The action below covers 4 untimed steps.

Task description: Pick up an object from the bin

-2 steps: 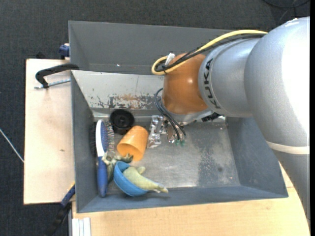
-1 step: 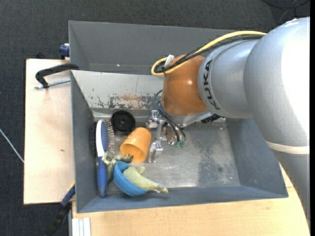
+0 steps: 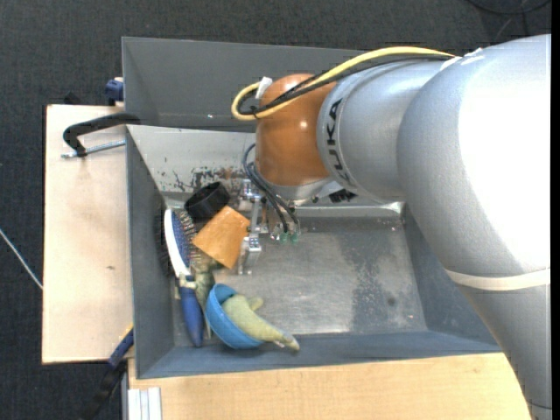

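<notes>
The gripper (image 3: 255, 231) is low in the grey metal bin (image 3: 350, 274), just beside an orange-tan square block (image 3: 221, 234) near the left wall. I cannot tell whether it is wide or closed, and nothing looks lifted yet. A black piece (image 3: 207, 201), a blue-handled brush (image 3: 179, 250) and a blue bowl (image 3: 223, 322) with a yellow-green toy (image 3: 255, 320) lying across it line that wall down to the front-left corner.

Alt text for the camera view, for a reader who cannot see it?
The robot arm's gripper hangs low in the left part of the grey bin, right beside an orange square pad. A black piece, a blue-handled brush and a blue bowl holding a yellowish curved thing lie along the left wall.
</notes>
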### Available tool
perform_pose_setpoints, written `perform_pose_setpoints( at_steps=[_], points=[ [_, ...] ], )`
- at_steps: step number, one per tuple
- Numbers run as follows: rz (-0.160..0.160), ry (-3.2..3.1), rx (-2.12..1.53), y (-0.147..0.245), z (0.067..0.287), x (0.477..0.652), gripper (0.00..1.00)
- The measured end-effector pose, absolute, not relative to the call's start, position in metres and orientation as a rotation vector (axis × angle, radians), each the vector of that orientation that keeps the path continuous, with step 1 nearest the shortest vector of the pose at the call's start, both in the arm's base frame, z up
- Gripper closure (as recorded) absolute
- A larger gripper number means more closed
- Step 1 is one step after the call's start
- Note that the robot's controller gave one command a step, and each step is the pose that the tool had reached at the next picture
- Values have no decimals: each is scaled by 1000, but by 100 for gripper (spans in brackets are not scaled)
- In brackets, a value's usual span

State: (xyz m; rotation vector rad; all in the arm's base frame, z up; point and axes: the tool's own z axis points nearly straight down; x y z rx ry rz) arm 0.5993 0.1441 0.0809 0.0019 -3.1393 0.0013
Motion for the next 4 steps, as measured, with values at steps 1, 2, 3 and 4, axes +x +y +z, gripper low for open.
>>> perform_pose_setpoints(
  at_steps=[1, 2, 3, 4],
  points=[
    [12, -3143, -5, 138, 82, 600, 100],
    [-5, -3156, 4, 136, 187, 596, 100],
    [-2, -2905, 1196, 146, 130, 587, 100],
    [-2, -3099, 509, 128, 128, 496, 100]
  ],
)
